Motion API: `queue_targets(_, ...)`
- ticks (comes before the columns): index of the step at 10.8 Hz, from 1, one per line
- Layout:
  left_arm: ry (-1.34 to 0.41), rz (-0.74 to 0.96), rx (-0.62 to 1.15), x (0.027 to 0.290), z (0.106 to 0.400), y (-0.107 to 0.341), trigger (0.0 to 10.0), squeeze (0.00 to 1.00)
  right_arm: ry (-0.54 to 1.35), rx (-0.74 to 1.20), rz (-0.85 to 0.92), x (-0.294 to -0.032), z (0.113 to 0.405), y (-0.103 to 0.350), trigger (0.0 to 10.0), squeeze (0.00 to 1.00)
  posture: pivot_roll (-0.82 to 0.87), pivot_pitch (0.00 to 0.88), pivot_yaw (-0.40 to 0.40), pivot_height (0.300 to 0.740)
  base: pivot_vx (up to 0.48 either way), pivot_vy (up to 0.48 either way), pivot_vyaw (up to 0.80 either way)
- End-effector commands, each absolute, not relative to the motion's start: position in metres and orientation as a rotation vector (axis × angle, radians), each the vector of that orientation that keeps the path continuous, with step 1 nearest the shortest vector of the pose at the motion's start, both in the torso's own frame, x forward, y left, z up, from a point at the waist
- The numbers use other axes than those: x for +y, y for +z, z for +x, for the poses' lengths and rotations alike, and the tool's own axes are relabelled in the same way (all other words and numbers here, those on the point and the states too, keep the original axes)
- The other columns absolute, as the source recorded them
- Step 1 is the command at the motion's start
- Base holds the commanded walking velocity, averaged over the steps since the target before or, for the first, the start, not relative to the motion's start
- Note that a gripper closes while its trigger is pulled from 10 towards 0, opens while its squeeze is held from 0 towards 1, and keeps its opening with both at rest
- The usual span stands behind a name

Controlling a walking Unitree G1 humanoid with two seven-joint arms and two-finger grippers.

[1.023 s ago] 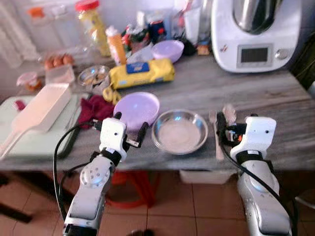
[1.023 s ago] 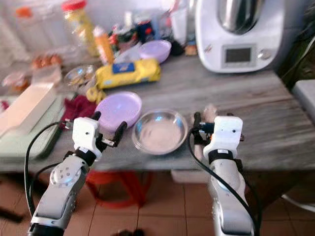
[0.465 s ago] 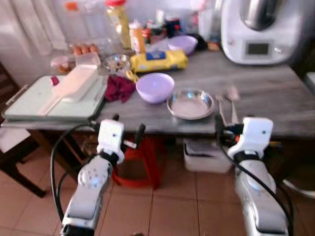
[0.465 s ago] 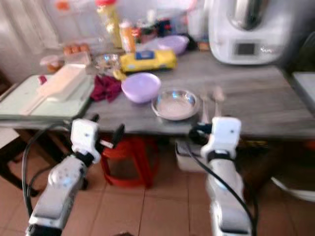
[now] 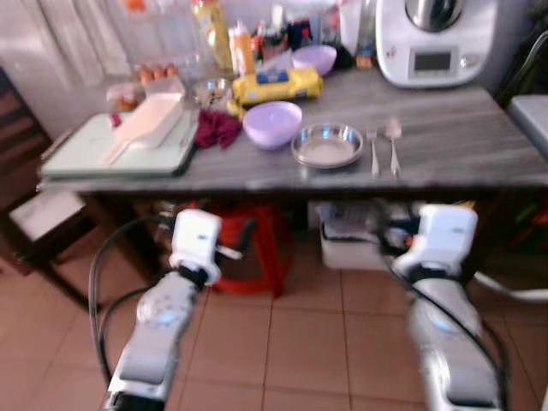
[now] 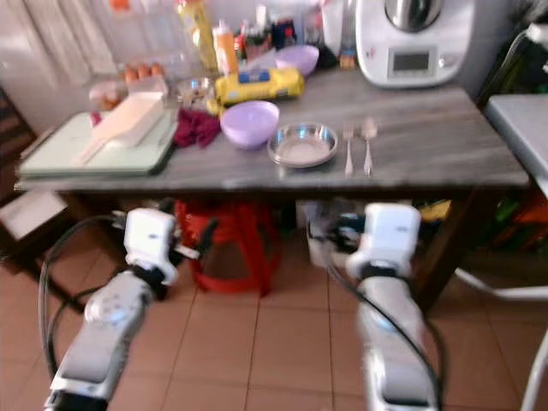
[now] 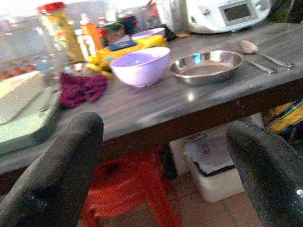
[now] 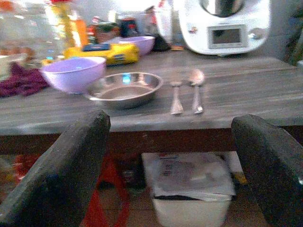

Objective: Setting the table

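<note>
I see a grey table (image 5: 479,158) holding a purple bowl (image 5: 272,124), metal dish (image 5: 327,145), fork (image 5: 373,150) and spoon (image 5: 393,144) side by side. My left gripper (image 7: 156,156) and right gripper (image 8: 165,156) hover in front of its edge, wide open, empty. I judge this place laid; next I would fetch more.

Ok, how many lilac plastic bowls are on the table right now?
2. One lilac plastic bowl sits near the front, left of the round steel dish; the second lilac bowl stands at the back beside the white kitchen machine. Clutter may hide others.
</note>
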State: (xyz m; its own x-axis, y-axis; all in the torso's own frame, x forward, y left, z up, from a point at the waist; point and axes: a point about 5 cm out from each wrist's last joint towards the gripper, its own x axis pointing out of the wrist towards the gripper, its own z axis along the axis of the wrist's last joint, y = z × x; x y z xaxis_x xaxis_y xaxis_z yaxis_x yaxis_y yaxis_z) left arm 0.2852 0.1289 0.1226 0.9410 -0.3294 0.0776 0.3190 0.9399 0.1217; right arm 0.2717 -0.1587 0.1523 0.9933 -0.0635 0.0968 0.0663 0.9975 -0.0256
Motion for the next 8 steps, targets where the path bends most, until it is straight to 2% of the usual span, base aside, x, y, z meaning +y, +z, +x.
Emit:
queue_targets(1,-0.329,0.119,-0.095,0.1288,0.2846,0.1215,10.0,0.0,-0.068,-0.103,-0.028,-0.1601,0.2727,0.1545,10.0,0.48,-0.13,0.046,0.135,0.74,-0.296,0.0,0.0)
queue_targets(8,-0.33,0.123,-0.092,0.129,0.2848,0.1207,10.0,0.0,-0.066,-0.101,-0.026,-0.159,0.2728,0.1534,10.0,0.48,-0.13,0.046,0.138,0.74,-0.328,0.0,0.0)
